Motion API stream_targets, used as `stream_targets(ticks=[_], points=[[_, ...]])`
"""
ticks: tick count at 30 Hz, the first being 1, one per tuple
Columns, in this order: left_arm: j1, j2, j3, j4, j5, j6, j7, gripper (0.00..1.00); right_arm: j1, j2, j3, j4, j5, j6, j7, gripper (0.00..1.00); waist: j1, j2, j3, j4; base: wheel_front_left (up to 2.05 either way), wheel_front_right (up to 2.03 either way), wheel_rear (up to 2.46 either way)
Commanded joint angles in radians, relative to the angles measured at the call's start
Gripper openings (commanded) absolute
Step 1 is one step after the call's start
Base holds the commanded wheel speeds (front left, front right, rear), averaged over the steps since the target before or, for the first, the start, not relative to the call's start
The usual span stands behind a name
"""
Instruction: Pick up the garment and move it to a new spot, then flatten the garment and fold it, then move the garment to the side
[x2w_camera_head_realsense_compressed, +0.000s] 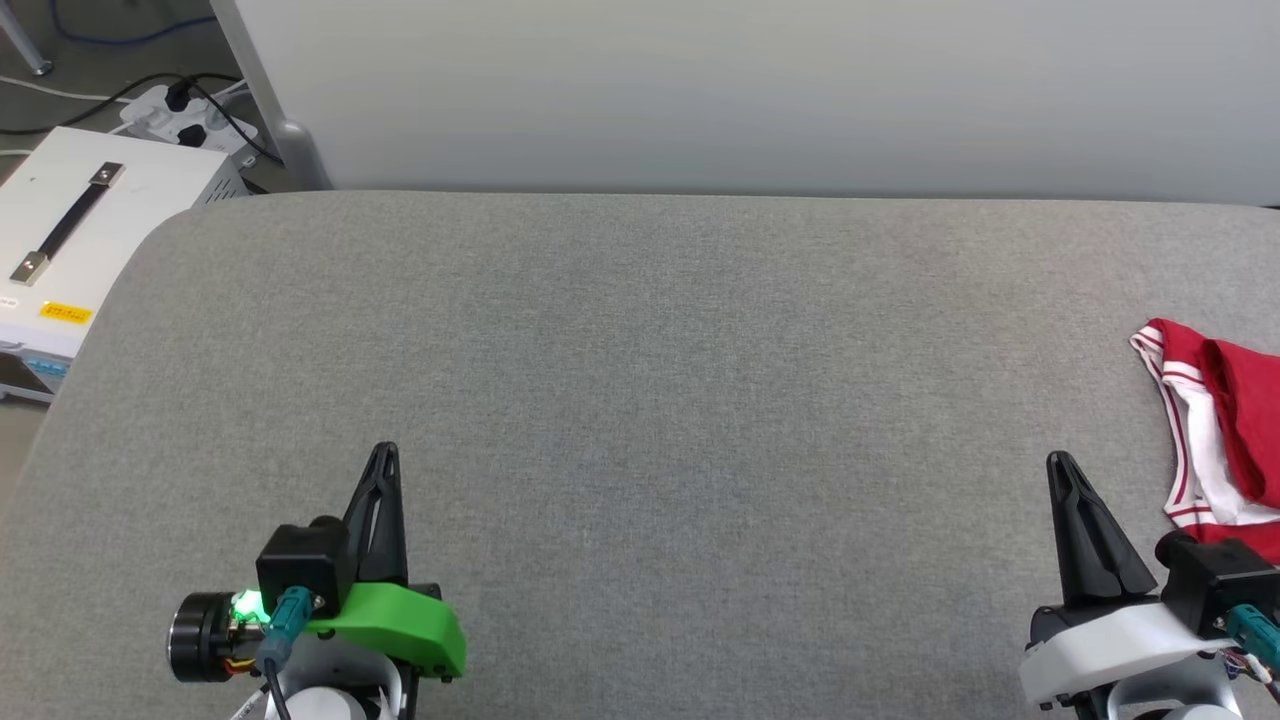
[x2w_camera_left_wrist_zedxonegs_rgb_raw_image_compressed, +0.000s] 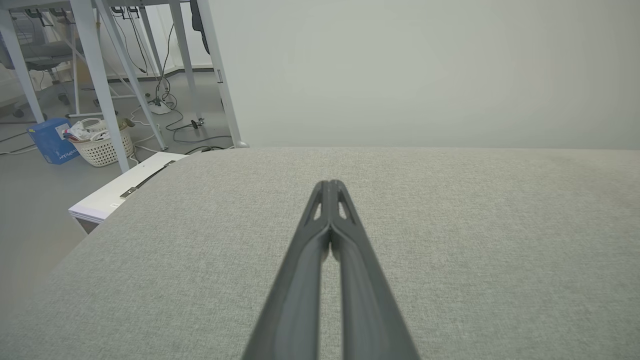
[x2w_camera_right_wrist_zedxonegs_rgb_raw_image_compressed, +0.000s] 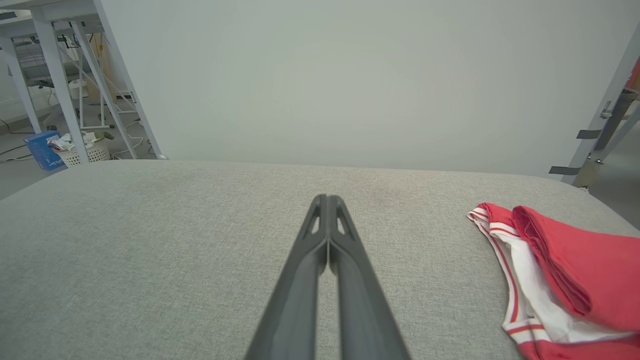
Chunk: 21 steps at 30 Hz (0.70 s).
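Fingers (x2w_camera_left_wrist_zedxonegs_rgb_raw_image_compressed: 305, 270) of our left gripper (x2w_camera_head_realsense_compressed: 385, 452) and right gripper (x2w_camera_head_realsense_compressed: 1060, 462) were pressed fully together, gripping nothing, above the grey tabletop (x2w_camera_head_realsense_compressed: 640, 400). We saw the garment (x2w_camera_head_realsense_compressed: 1215, 430) lying in a folded bundle at the tabletop's right edge, near the right gripper. We judged folding and setting-aside done, little remaining.

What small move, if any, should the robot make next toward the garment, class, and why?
Probably none; keep the right gripper still and leave the garment: it lies folded and set aside at the right edge of the surface, beside that gripper, whose jaws are shut and empty; the left gripper is far off.
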Motion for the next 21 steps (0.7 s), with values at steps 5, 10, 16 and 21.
stream_targets(ticks=[5,10,16,21], points=[[0.01,-0.006,0.005,-0.011,0.015,0.005,0.013,0.0,-0.021,0.003,0.004,0.006,-0.021,0.0,0.016,0.0,0.0,0.0,-0.003,-0.002,0.0,0.0,0.0],[0.011,-0.006,0.007,-0.015,0.018,0.005,0.023,0.0,-0.025,0.004,0.005,0.008,-0.028,0.0,0.026,0.0,0.0,0.0,-0.006,-0.005,0.0,0.0,0.0],[0.012,-0.007,0.009,-0.021,0.022,0.006,0.035,0.0,-0.028,0.006,0.007,0.01,-0.037,0.0,0.038,0.0,0.0,0.0,-0.01,-0.007,0.0,0.0,0.0],[0.013,-0.008,0.011,-0.026,0.027,0.006,0.047,0.0,-0.032,0.008,0.009,0.012,-0.046,-0.001,0.05,0.0,0.0,0.0,-0.013,-0.01,0.0,0.0,0.0]])
